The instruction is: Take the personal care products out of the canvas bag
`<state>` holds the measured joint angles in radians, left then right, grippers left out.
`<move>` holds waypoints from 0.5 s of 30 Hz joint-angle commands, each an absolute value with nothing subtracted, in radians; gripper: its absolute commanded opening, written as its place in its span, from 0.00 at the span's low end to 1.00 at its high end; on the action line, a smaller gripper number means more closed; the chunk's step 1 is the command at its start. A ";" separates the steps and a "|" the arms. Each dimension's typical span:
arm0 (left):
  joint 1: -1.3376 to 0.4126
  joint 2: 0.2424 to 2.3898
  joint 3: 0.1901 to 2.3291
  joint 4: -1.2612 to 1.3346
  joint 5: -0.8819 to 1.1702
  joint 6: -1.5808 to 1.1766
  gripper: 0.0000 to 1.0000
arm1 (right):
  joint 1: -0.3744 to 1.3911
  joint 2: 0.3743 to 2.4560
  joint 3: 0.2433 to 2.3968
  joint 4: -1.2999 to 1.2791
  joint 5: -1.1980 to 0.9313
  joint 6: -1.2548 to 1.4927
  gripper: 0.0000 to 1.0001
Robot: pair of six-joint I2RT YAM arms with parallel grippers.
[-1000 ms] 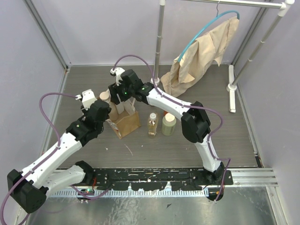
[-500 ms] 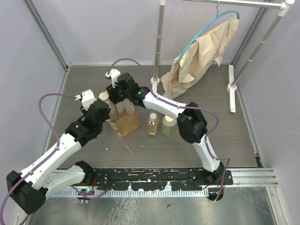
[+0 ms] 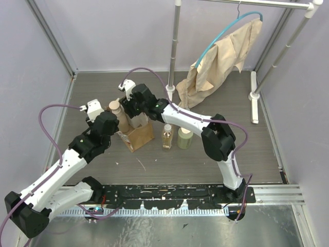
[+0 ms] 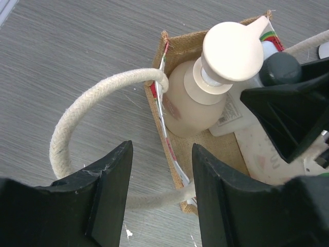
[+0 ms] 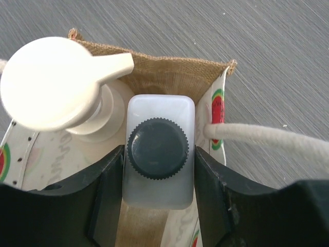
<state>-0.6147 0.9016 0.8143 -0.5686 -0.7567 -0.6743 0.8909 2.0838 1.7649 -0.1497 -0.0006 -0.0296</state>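
caught the right gripper [image 5: 158, 175] pinching the white bottle [image 5: 158, 146] by its flat sides, inside the canvas bag [image 5: 169, 77] beside the tan pump bottle [image 5: 51, 82]. found the left gripper [image 4: 162, 175] spread astride the bag's rim and rope handle [image 4: 77, 123], clamping nothing. noted 2 more standing on the table [image 3: 257, 149] just right of the bag, the amber bottle [image 3: 167, 136] and the olive-green bottle [image 3: 185, 138]

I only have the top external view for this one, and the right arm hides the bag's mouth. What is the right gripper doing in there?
Observer: In the right wrist view, the right gripper has a finger against each flat side of the white bottle, which stands inside the canvas bag.
Operator: Anything else in the bag?
Observer: Yes, the tan pump bottle stands right beside the white one.
Operator: And the other arm?
Observer: The left wrist view shows the left gripper with its jaws apart, straddling one wall of the bag, not clamped on it.
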 commanded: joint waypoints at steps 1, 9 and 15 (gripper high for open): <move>-0.611 0.891 0.794 -0.583 -0.775 -0.673 0.57 | 0.899 1.865 1.805 -0.050 0.029 -0.044 0.37; -0.611 0.903 0.786 -0.583 -0.770 -0.669 0.57 | 0.899 1.686 1.789 -0.065 0.068 -0.046 0.37; -0.610 0.927 0.789 -0.582 -0.748 -0.673 0.59 | 0.899 1.565 1.780 -0.036 0.129 -0.061 0.37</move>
